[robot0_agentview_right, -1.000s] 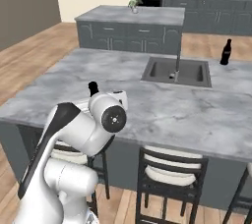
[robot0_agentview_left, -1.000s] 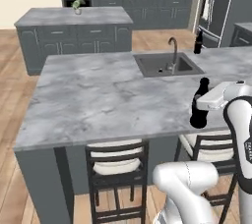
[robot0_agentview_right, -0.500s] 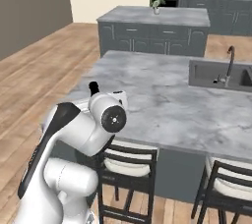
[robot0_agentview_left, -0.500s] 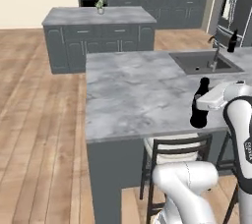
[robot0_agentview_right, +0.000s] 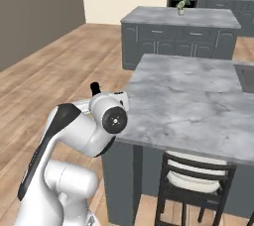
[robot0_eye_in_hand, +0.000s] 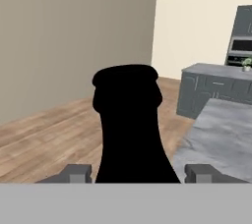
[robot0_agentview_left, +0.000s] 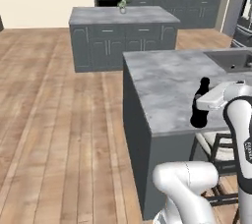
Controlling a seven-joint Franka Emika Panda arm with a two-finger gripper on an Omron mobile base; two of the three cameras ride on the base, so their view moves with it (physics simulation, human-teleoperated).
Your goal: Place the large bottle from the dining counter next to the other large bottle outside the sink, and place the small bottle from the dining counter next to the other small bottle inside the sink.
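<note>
Over the near edge of the dining counter (robot0_agentview_left: 167, 83), one black bottle (robot0_agentview_left: 200, 105) stands upright in the gripper (robot0_agentview_left: 203, 106).

Seen from the hand camera, the bottle (robot0_eye_in_hand: 129, 125) sits between both dark fingertips (robot0_eye_in_hand: 76, 173), the jaws set wide around its body. One sink (robot0_agentview_left: 235, 60) lies recessed far along that counter from the bottle. Left of the counter's end runs broad bare wood floor (robot0_agentview_left: 54, 120); one cabinet island (robot0_agentview_left: 123, 34) stands beyond it, and two chairs (robot0_agentview_right: 191, 180) tuck under its near edge.
</note>
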